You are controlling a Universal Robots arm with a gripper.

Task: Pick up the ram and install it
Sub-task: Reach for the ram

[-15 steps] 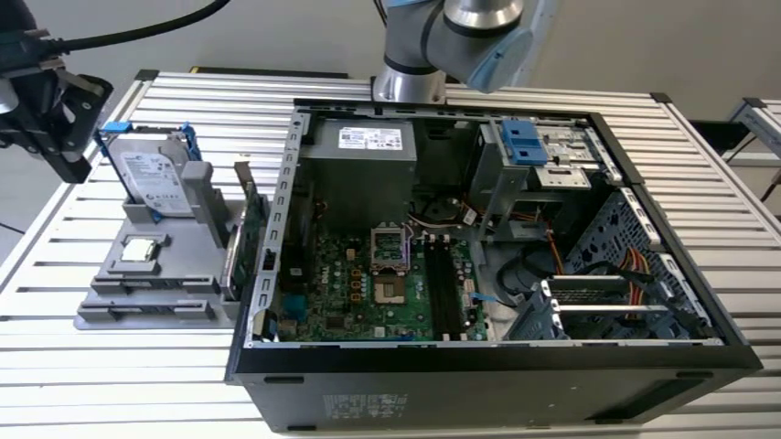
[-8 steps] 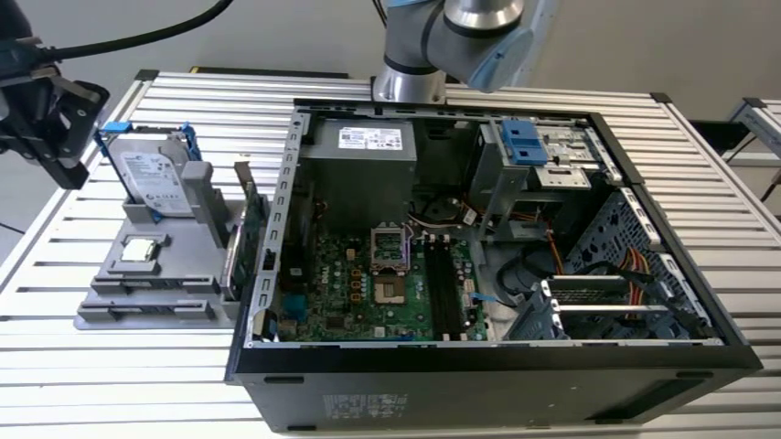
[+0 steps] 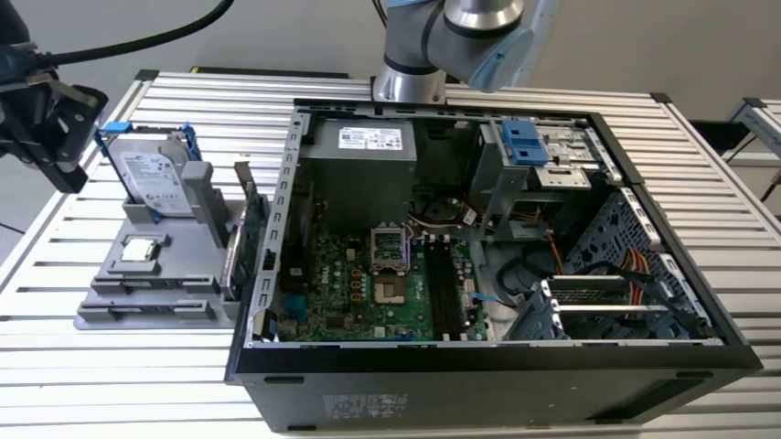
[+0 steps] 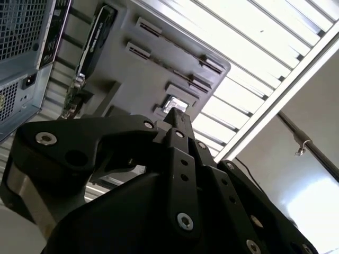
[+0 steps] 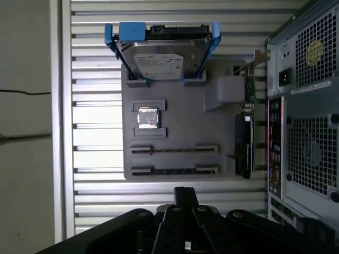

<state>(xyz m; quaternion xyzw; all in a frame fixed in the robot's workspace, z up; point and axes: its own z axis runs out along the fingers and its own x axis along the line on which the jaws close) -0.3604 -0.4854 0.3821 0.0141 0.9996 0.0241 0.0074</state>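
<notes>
End effector (image 5: 185, 192), fingers pressed together on nothing, hovers near the grey parts tray (image 5: 180, 127).

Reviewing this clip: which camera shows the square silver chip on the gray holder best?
The first wrist view: the silver chip faces the camera squarely, seated in its recess on the gray holder. The exterior view shows it small and slanted. The second wrist view catches part of it at a steep angle.
</notes>
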